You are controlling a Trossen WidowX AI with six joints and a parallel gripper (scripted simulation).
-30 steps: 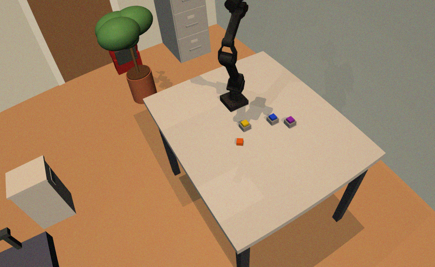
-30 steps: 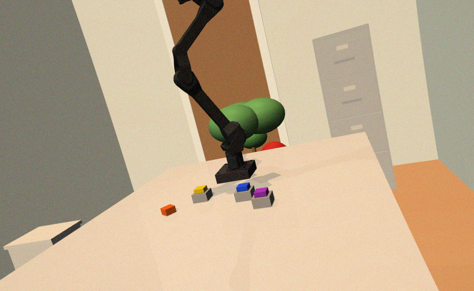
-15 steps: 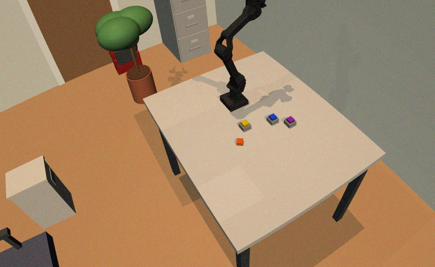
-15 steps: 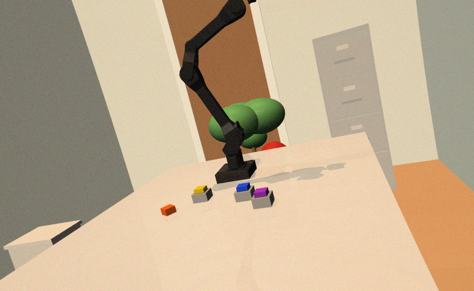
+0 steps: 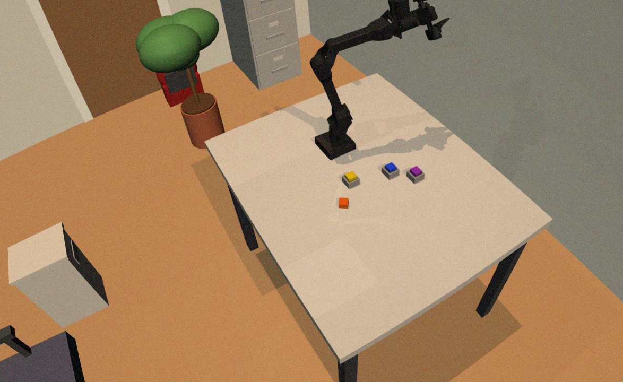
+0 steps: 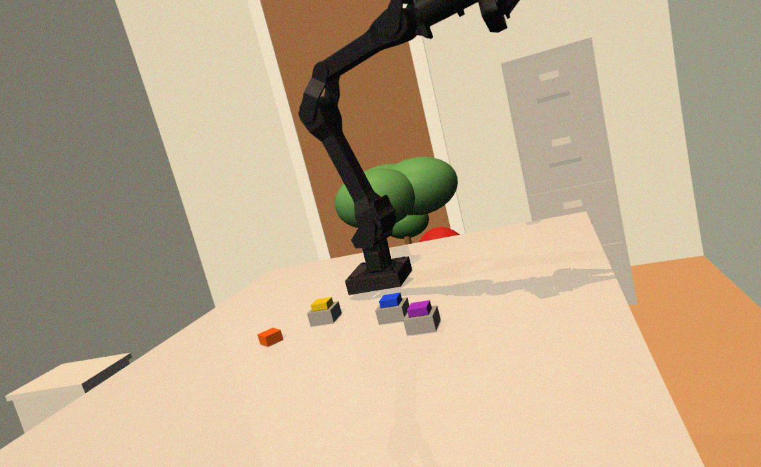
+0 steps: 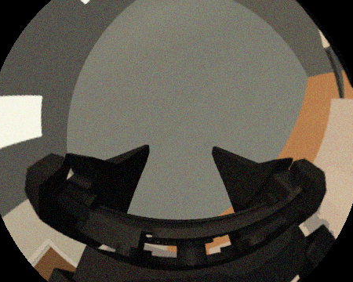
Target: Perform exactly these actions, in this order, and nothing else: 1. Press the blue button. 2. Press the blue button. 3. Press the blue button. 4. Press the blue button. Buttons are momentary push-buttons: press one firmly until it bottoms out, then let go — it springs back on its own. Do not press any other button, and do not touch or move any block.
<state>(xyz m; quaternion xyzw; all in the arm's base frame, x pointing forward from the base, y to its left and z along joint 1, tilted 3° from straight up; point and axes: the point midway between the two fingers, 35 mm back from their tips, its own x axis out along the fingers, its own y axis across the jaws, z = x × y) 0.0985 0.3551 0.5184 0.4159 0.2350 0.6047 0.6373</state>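
The blue button (image 5: 390, 167) (image 6: 390, 299) sits on its grey base on the table, between the yellow and purple buttons, and its cap stands up out of the base. My gripper (image 7: 181, 149) is open with nothing between the fingers. It is raised high above the table, far above and away from the blue button, and faces a grey wall in the wrist view. In the exterior view it is partly cut off by the top edge. No button shows in the wrist view.
A purple button (image 5: 415, 171) (image 6: 419, 308) stands close beside the blue one. A yellow button (image 5: 351, 176) (image 6: 321, 304) is on its other side. An orange block (image 5: 343, 203) (image 6: 269, 337) lies near the yellow button. The arm's base stands behind the buttons on the table (image 5: 423, 246) (image 6: 314, 406).
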